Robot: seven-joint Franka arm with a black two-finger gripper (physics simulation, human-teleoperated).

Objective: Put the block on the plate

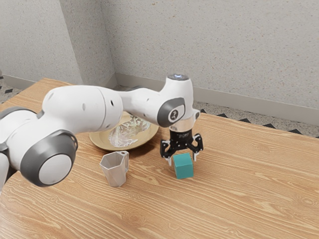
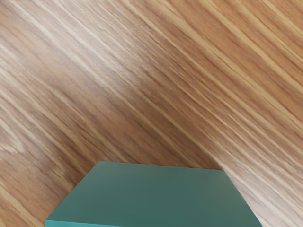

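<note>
Under the gripper spreads a wood table with wavy pale grain and a soft sheen. Beyond it, a speckled grey wall meets a plain baseboard and a floor with dark triangles.

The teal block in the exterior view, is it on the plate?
No, the teal block is at the gripper, well apart from the plate.
</note>
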